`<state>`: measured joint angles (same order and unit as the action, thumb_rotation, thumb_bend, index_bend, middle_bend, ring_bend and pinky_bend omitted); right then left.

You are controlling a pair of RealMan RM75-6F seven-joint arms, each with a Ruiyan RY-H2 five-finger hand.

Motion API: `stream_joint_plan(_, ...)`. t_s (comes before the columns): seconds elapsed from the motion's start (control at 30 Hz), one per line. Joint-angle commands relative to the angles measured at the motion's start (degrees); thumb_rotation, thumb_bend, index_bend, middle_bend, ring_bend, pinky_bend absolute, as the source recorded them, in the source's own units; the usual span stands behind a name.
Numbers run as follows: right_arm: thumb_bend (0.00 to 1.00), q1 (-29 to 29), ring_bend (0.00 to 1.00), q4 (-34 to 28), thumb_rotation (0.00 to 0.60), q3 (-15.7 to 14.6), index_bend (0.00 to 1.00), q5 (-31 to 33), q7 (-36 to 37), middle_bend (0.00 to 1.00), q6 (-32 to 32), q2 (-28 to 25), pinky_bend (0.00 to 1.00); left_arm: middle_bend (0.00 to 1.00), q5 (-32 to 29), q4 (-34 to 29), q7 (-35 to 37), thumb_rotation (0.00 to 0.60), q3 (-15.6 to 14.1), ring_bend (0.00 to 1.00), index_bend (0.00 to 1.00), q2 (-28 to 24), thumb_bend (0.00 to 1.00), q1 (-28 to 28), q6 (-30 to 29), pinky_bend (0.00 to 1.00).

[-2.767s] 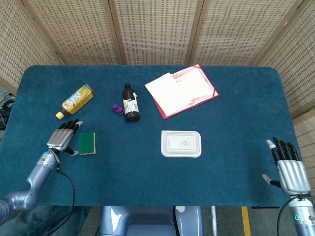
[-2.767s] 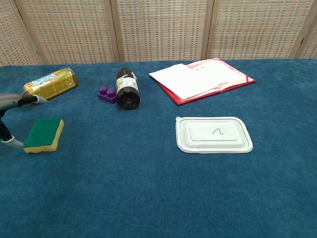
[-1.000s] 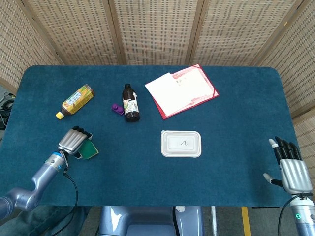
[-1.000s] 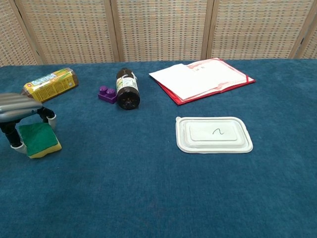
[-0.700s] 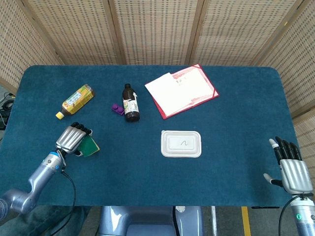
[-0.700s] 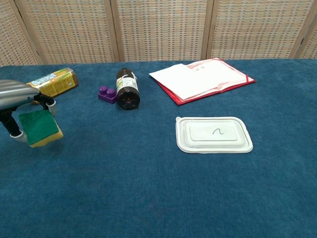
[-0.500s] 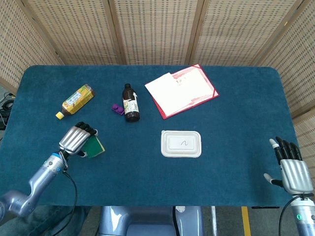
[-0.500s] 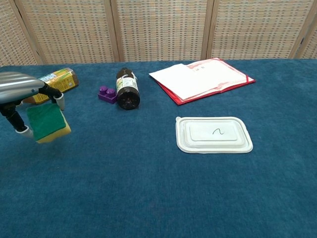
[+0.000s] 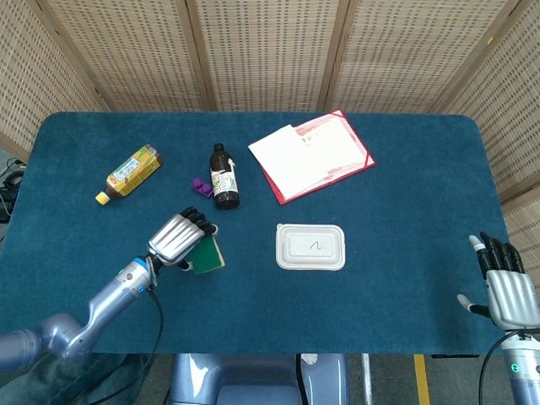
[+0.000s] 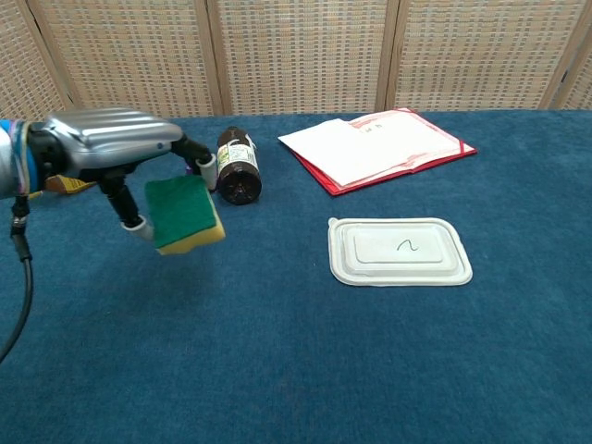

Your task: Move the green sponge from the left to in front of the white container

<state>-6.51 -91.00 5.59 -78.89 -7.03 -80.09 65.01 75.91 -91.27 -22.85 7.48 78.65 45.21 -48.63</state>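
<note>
Chest view: green sponge [image 10: 185,214] was held off the counter [image 10: 296,370] by left hand [image 10: 116,148], pinched betw. fingers [image 10: 205,163] and thumb, well left of the white container [image 10: 399,251]. Risk, as judged: grip on soft foam could slip mid-carry, or the nearby brown bottle [image 10: 238,166] be clipped. Only head view showed right hand [image 9: 504,288], fingers spread, holding nothing.

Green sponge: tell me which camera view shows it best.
The chest view: the green sponge appears large, green face and yellow edge both visible, held off the table by the left hand. In the head view the hand covers part of it.
</note>
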Motion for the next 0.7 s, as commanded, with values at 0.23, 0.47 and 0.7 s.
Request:
stream_joint_plan(0.23,0.00,0.0,0.00,0.9,0.600,1.0,0.00,2.4,-0.2,0.00,0.3,0.1,0.00,0.38,-0.8,3.1,0.4,0.600,3.3,0.24,0.32,9.1,0.09,9.9,8.5,0.17)
stream_joint_plan(0.47,0.00,0.2,0.00,1.1,0.600,1.6,0.00,3.8,-0.7,0.00,0.2,0.2,0.00,0.38,0.1,5.5,1.3,0.600,3.4,0.23,0.32,13.2,0.09,14.6,12.4,0.16)
stream_joint_plan(0.7,0.00,0.2,0.00,1.9,0.600,2.1,0.00,5.6,-0.7,0.00,0.8,0.3,0.00,0.38,0.6,7.3,1.5,0.600,1.7,0.23,0.32,16.4,0.09,17.5,15.2,0.15)
